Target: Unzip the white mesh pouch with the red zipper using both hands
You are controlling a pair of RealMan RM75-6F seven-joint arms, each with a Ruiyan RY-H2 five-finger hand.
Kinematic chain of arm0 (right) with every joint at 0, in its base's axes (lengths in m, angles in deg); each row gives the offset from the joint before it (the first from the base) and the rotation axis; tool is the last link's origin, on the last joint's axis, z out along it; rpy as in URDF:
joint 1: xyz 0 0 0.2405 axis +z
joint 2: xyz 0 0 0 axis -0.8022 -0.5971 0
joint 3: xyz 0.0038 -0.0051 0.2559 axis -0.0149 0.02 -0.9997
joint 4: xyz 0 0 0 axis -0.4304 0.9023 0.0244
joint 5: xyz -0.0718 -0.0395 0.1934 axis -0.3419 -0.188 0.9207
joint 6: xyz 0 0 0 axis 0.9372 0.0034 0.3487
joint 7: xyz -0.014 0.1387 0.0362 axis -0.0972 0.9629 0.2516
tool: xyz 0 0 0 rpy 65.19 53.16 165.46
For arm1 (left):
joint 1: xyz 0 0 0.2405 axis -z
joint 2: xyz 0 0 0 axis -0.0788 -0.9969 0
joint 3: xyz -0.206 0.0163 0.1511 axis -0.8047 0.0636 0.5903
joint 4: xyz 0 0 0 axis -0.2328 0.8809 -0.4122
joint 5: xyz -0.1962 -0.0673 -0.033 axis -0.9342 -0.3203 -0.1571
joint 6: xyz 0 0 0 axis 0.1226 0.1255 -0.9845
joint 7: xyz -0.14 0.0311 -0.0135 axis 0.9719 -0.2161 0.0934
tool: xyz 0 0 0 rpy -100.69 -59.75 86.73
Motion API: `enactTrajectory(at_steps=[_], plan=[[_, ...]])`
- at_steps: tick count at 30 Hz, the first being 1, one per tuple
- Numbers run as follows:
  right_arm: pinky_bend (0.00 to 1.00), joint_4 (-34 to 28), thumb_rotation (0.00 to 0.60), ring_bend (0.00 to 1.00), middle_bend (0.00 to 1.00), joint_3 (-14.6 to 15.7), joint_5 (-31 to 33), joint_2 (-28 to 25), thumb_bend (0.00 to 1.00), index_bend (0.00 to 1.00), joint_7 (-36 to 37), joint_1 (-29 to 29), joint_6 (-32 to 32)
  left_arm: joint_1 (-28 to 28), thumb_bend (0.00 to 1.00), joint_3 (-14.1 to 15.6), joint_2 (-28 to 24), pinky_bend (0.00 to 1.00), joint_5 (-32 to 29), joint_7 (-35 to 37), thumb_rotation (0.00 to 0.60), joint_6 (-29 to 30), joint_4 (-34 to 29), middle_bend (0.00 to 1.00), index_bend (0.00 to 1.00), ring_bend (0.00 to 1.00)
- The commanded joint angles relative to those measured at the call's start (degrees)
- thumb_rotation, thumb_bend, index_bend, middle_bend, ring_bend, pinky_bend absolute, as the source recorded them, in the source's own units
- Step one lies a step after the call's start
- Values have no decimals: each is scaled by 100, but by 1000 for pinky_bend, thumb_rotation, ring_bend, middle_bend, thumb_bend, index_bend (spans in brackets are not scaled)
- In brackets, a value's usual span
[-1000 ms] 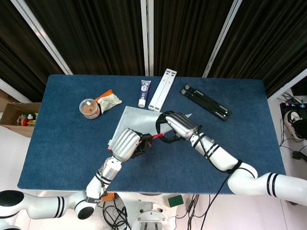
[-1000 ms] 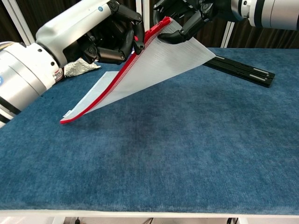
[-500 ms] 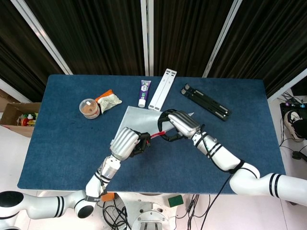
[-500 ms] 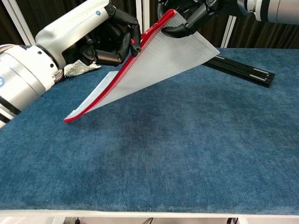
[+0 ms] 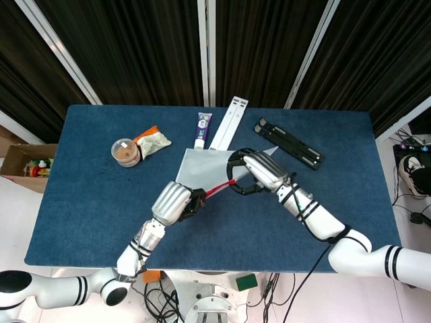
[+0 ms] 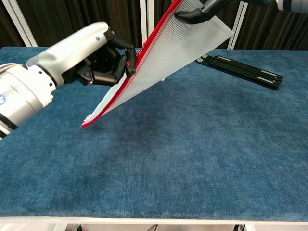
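The white mesh pouch hangs tilted above the blue worktop, lifted clear of the cloth, its red zipper running along the raised left edge. The left hand grips that zipper edge partway down, its fingers curled tight around the red tape. The right hand holds the upper end of the pouch, fingers closed over the top near the zipper (in the chest view only their dark tips show, at the frame's upper edge). The pouch's lowest corner points down toward the worktop without touching it, as far as the chest view shows.

Further back on the worktop lie a purple tube, a white bar, a black folding stand, a crumpled snack packet and a round lidded tub.
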Motion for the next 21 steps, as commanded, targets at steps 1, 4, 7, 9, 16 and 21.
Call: enactTrajectory(at_steps=[1, 4, 7, 9, 16, 21], plan=[[261, 7, 600, 268, 530, 25, -155, -111, 492, 766, 200, -118, -141, -86, 669, 144, -45, 1000, -36, -110, 600, -72, 262, 872, 628, 851], [261, 48, 600, 268, 530, 79, -282, -183, 491, 767, 379, -211, -237, -171, 669, 260, -83, 1000, -52, -260, 600, -92, 518, 871, 628, 851], [261, 102, 600, 268, 531, 133, -422, -224, 492, 769, 596, -303, -353, -273, 669, 356, -144, 1000, -111, -309, 600, -127, 706, 872, 627, 851], [261, 149, 600, 268, 532, 182, -531, -244, 492, 770, 733, -352, -418, -344, 669, 402, -194, 1000, -160, -332, 600, -143, 812, 872, 627, 851], [261, 289, 600, 270, 537, 283, -772, -256, 491, 774, 1074, -457, -617, -555, 670, 470, -339, 1000, -321, -443, 600, -159, 1083, 872, 627, 851], [261, 380, 600, 271, 539, 349, -843, -222, 492, 778, 1204, -478, -657, -674, 670, 479, -394, 1000, -448, -471, 600, -205, 1260, 871, 627, 851]])
